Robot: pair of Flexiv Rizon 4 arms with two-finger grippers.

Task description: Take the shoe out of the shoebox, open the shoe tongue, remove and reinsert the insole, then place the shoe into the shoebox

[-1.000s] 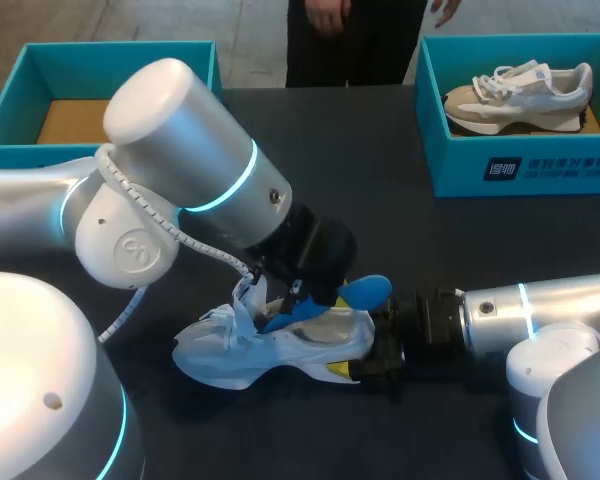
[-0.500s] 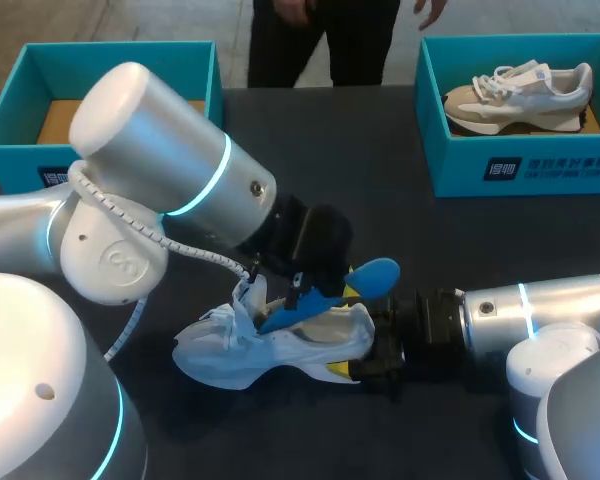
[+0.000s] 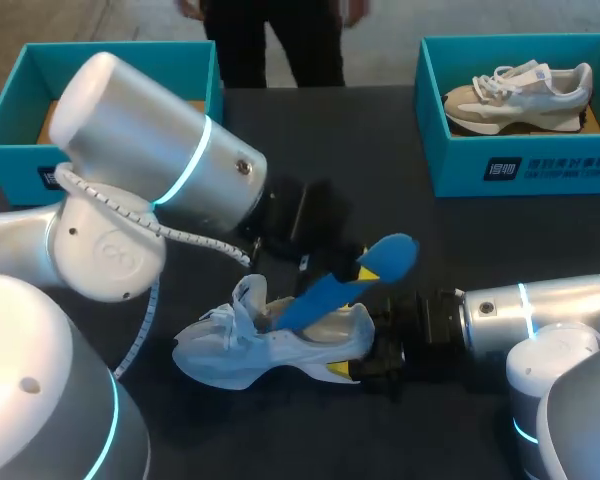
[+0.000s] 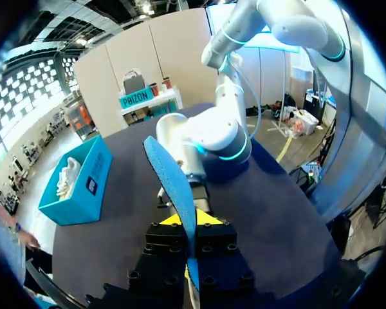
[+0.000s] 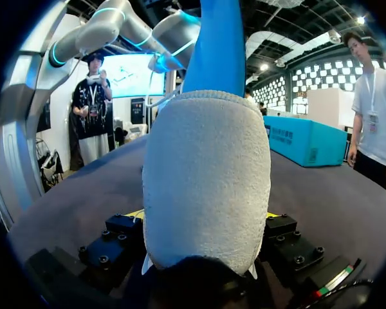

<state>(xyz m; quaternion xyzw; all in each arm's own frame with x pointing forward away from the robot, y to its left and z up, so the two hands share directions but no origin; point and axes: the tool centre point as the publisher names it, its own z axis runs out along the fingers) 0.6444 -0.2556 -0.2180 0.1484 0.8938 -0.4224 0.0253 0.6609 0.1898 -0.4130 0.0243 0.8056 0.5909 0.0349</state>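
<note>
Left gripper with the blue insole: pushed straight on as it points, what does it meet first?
Likely the white shoe or the table, down ahead past the blue foam insole held in the left gripper; depth is unclear.

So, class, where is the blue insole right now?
In the head view, the insole sits mid-table, partly out of the white shoe, pinched in the left gripper, its free end tilted up toward the right.

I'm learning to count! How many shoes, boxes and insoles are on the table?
Shoes: 2, the white shoe and the beige shoe
Boxes: 2, the left box and the right box, both teal
Insoles: 1, the blue insole
Total: 5
</note>
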